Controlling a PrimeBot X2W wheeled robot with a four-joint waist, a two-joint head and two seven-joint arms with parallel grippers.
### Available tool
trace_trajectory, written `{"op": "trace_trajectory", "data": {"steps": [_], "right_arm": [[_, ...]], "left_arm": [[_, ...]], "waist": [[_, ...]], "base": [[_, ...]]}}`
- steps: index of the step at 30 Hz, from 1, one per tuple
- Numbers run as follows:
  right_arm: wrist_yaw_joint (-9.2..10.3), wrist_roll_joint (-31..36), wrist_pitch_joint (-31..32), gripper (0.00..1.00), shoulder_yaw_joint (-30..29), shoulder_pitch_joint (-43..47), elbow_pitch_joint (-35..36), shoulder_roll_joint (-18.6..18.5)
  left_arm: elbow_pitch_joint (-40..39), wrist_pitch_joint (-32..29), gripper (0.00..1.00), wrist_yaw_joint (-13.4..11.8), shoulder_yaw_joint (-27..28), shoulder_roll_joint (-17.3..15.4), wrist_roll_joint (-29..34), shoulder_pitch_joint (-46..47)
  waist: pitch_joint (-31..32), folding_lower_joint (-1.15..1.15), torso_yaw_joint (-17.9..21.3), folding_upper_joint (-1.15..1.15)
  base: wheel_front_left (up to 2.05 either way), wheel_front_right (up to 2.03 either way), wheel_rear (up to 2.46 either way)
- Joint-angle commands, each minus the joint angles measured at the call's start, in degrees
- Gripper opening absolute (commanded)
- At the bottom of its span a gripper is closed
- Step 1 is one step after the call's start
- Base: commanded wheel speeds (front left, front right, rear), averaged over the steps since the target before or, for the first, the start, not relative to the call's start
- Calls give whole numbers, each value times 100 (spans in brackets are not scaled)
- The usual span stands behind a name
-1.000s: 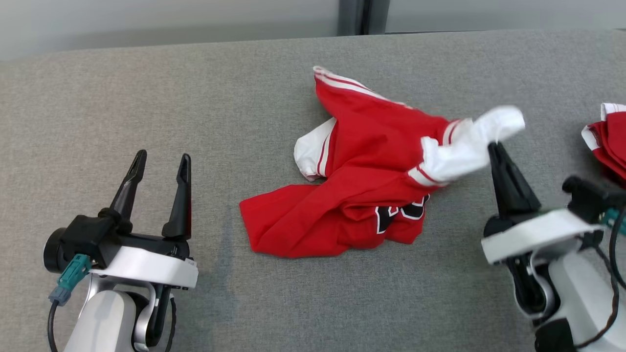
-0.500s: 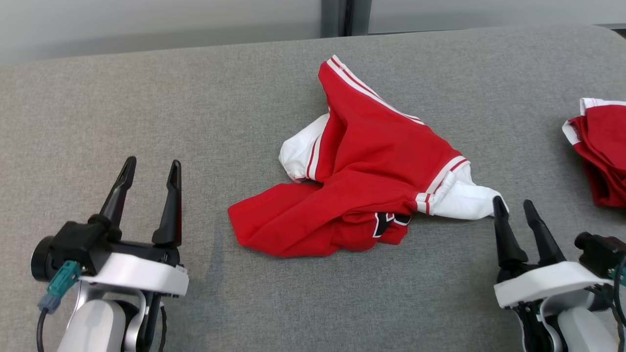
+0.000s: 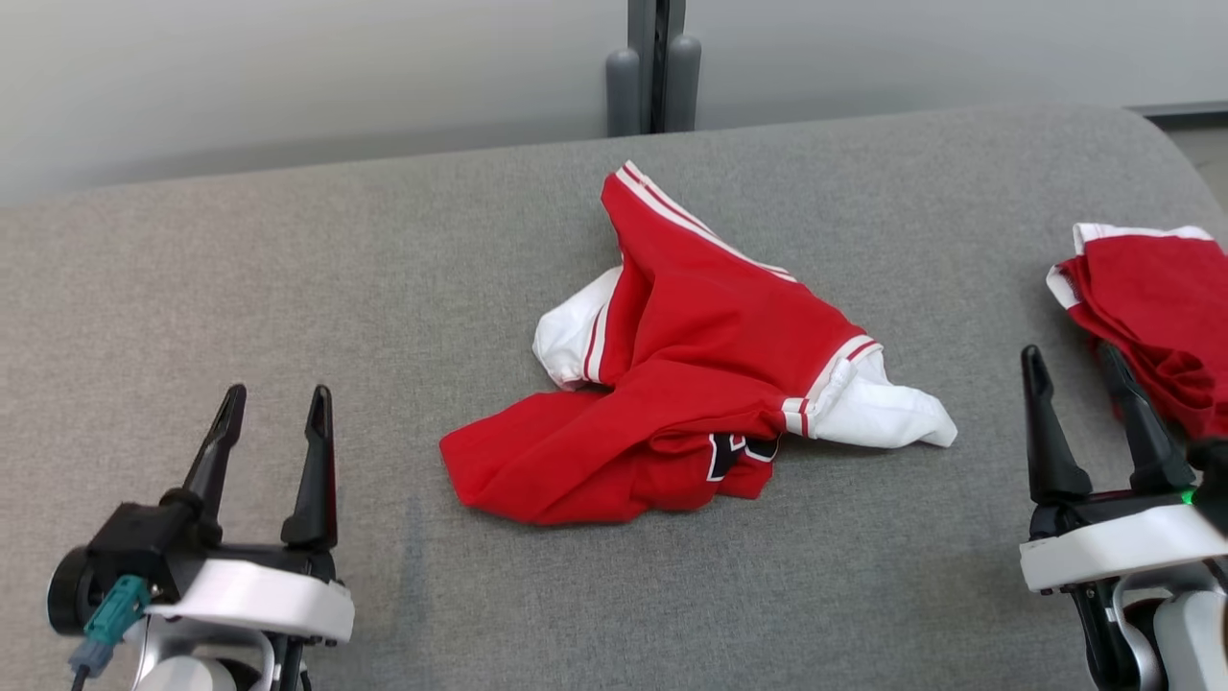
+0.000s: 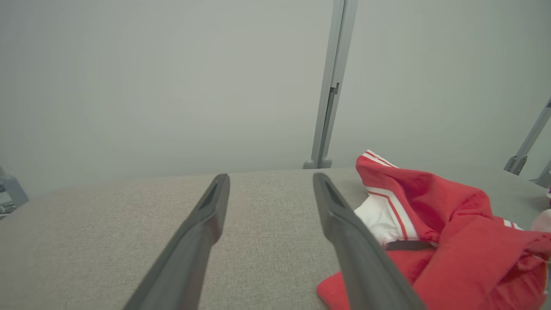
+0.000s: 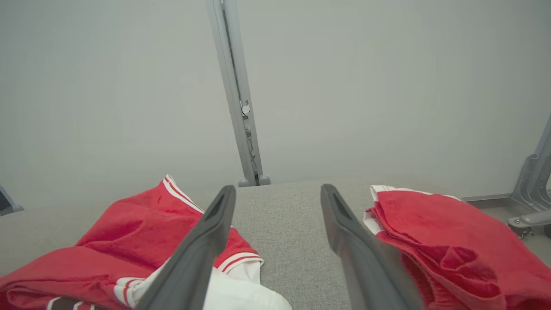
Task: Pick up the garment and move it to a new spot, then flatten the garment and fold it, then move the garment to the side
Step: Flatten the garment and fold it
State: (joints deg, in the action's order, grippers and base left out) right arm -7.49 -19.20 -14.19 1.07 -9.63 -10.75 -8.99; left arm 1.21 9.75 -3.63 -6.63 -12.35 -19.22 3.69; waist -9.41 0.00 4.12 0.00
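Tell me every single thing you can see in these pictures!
Crumpled red jersey garment with white sleeves: one, red and white, middle of the table, lying loose.
Second bunched red garment with white trim: one, red and white, at the table's right edge.
Grey fabric-covered table: one, grey, under both garments.
Grey metal post: one, grey, behind the table's far edge.
Pale wall: one, light grey, at the back.
Left gripper: one, dark fingers, lower left, open and empty.
Right gripper: one, dark fingers, lower right, open and empty, pointing between the two garments.
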Motion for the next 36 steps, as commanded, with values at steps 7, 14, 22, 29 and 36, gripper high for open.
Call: {"op": "trace_trajectory", "data": {"steps": [7, 14, 22, 29, 36], "right_arm": [[-1, 481, 485, 100, 88, 324, 474, 88], [-1, 495, 773, 100, 96, 593, 789, 188], [-1, 450, 860, 100, 62, 641, 941, 242], [-1, 404, 879, 100, 94, 523, 1011, 272], [-1, 319, 811, 100, 223, 366, 962, 299]], "left_arm": [[-129, -37, 100, -128, -8, -37, -22, -398], [-261, -104, 100, -215, -29, -46, -37, -638], [-338, -158, 100, -250, -88, -39, -48, -586], [-145, -417, 100, 46, -394, -66, -23, 73], [894, -808, 100, 506, -717, 29, -292, 669]], "waist": [[354, 0, -35, 0], [448, 0, -44, 0], [414, 0, -56, 0], [181, 0, -15, 0], [-127, 0, 145, 0]], "base": [[0, 0, 0], [0, 0, 0], [0, 0, 0], [0, 0, 0], [0, 0, 0]]}}
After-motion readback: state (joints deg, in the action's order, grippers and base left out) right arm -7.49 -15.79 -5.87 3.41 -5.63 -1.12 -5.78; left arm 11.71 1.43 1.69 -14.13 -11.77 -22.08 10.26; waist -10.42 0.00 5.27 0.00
